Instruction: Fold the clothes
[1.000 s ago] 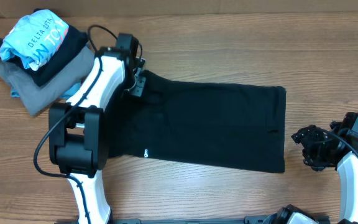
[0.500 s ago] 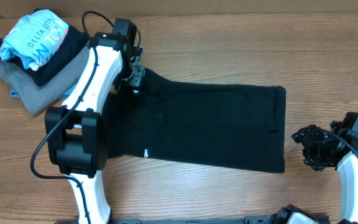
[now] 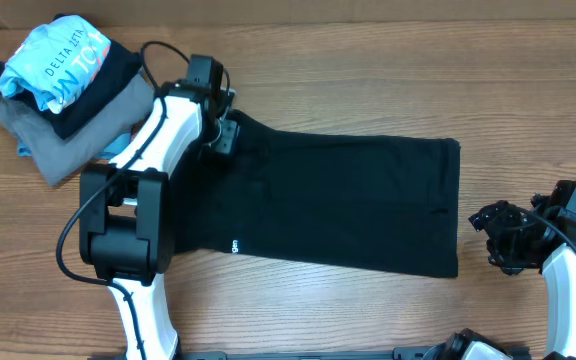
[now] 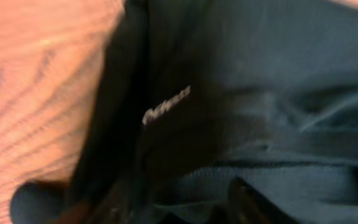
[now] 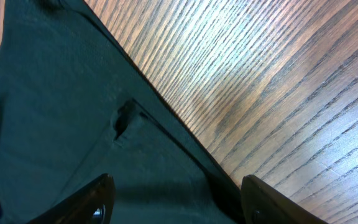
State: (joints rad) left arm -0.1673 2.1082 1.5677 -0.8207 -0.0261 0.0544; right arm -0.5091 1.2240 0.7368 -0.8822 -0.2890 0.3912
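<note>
The large plain black soft fabric garment (image 3: 338,200) lay spread flat on the wooden bench (image 3: 368,60), its long axis running side to side between my two arms and a tiny white logo (image 3: 234,244) near its front edge. My left gripper (image 3: 223,135) sat right at the garment's far left corner, low against the cloth. The left wrist view was so close and blurred that I saw bunched fabric and a ribbed hem around the fingers, but I could not tell whether they had closed on it. My right gripper (image 3: 488,238) waited just beside the garment's right edge, nearer its front corner, with its fingers spread wide and nothing between them. The right wrist view showed the cloth's edge and a small slit below it. I judged the fold would go along that long axis, so each arm would take the end nearest it: the left one was already on its corner, while the right one had yet to reach its edge. The light blue shirt with white lettering (image 3: 58,55) and the grey folded garment (image 3: 58,140) were stacked well apart at far left.
</note>
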